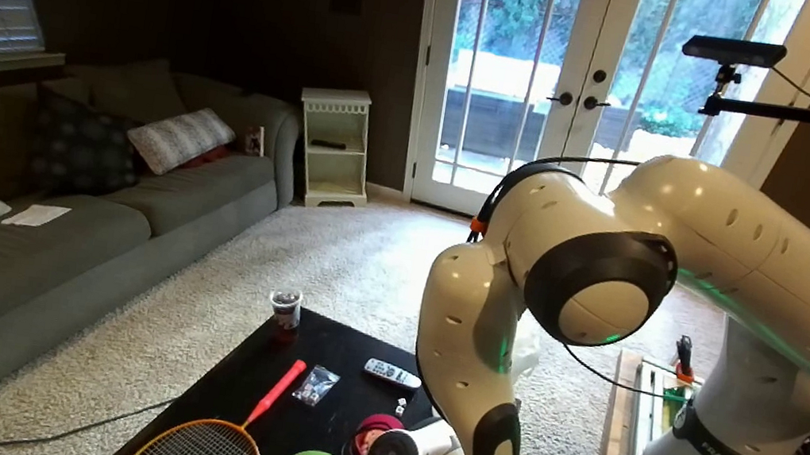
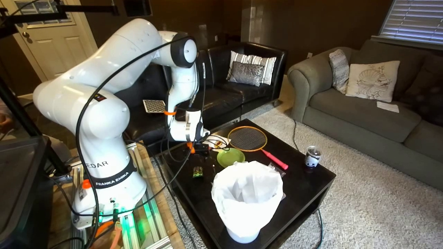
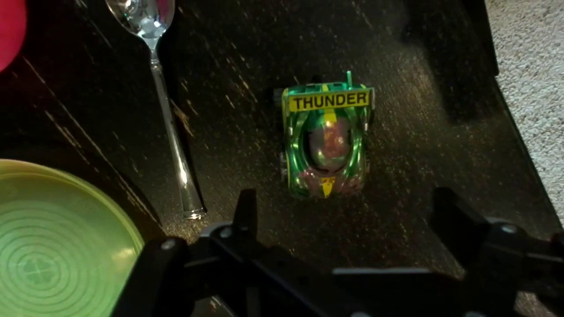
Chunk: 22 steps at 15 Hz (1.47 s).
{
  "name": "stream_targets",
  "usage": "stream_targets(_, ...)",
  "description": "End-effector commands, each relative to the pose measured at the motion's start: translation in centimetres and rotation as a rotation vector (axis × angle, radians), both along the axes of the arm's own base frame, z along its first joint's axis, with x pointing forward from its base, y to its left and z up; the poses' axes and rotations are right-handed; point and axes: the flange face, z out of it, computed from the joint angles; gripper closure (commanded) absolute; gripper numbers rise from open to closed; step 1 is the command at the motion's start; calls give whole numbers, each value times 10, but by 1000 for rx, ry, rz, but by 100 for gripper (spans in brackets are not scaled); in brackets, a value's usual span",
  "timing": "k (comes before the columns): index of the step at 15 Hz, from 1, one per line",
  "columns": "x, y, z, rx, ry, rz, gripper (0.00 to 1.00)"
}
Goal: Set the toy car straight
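Note:
The toy car (image 3: pixel 328 141) is a green, see-through car with a yellow "THUNDER" spoiler. In the wrist view it stands top side up on the dark table, its nose pointing toward my gripper. It also shows in an exterior view (image 2: pixel 198 172), below the gripper. In another exterior view I cannot make it out; the arm covers that part of the table. My gripper (image 3: pixel 345 206) is open and empty above the table. Its fingers are wide apart, near the car's nose end and not touching it. The car lies closer to the left finger's side in the wrist view.
A spoon (image 3: pixel 172 132) and a green plate (image 3: pixel 99 193) lie left of the car in the wrist view. The table edge is at the right. A white-lined bin (image 2: pixel 245 204), a racket (image 2: pixel 247 138), a cup (image 2: pixel 312 157) and a remote (image 1: pixel 393 373) are also on the table.

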Motion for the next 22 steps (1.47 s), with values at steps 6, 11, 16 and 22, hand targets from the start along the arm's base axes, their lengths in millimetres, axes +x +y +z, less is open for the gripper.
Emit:
stream_targets(6, 4, -6, -37, 24, 12, -25, 0)
stream_targets(11, 5, -15, -51, 22, 26, -38, 0)
stream_targets(16, 6, -21, -62, 33, 44, -50, 0)
stream_targets(22, 7, -24, -68, 50, 60, -49, 26)
